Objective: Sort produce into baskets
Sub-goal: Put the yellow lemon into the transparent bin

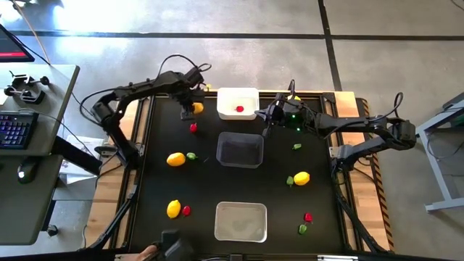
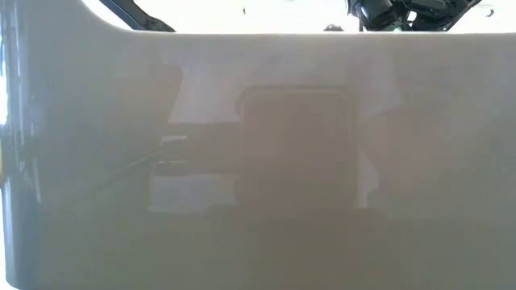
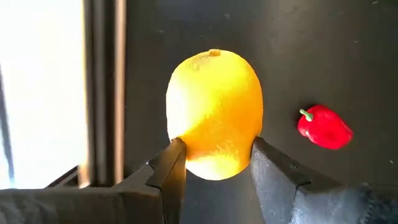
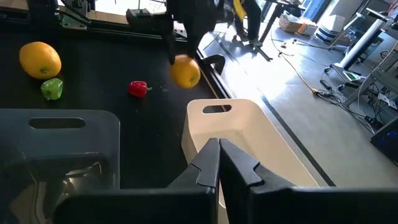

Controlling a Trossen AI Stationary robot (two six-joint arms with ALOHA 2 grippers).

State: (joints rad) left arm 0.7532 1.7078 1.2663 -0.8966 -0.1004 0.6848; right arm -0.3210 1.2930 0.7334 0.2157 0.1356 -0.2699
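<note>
Near the tabletop's far edge, the left gripper (image 3: 212, 163) grasped an orange (image 3: 214, 112); the right gripper (image 4: 219, 163) hung clenched over the white basket (image 4: 249, 134).

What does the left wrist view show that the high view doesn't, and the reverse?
Only the left wrist view shows the left gripper fingers pressing either side of the orange. Only the high view shows the white basket, clear basket, grey basket, the lemons and the right gripper beside the white basket. Both show that orange and the red pepper near it.
</note>
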